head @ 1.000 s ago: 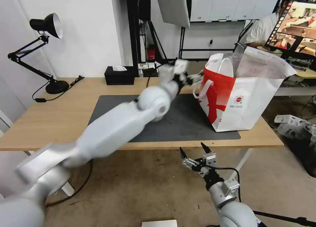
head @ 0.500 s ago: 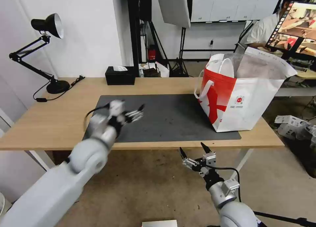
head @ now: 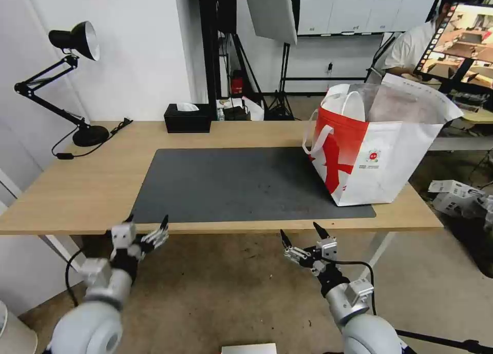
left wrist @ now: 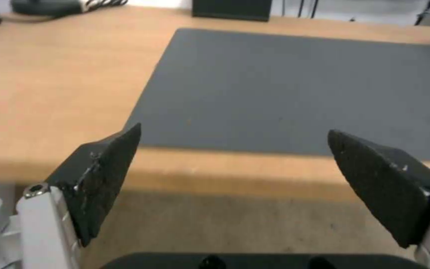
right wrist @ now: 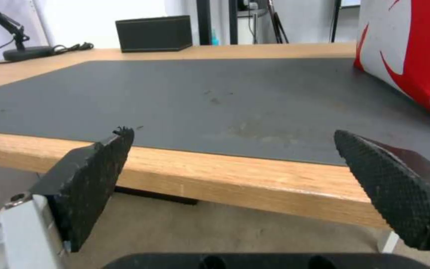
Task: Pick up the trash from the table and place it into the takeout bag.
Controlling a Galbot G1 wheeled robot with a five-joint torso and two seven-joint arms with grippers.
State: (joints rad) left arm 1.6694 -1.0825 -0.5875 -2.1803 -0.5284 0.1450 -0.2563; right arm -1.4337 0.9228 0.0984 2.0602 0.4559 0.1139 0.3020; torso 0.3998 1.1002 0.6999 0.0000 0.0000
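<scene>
The takeout bag (head: 380, 154), red and white with a foil lining, stands open on the right end of the table (head: 77, 190), partly on the dark grey mat (head: 241, 182). No trash lies on the mat or the wood; it is out of view. My left gripper (head: 146, 222) hangs open, holding nothing, just below the table's front edge near the mat's left corner. My right gripper (head: 299, 231) is open and holds nothing below the front edge, left of the bag. The left wrist view has the left gripper (left wrist: 235, 157) before the mat (left wrist: 299, 86). The right wrist view has the right gripper (right wrist: 232, 149) facing the mat.
A black tissue box (head: 187, 119) sits at the table's back edge, and a black desk lamp (head: 72, 82) with its cable stands at the far left. White boxes (head: 457, 195) lie on the floor to the right. Bare floor lies under both grippers.
My left arm has drawn back from the bag, swept across the mat and dropped below the table's front edge at the left. The right arm has not moved.
</scene>
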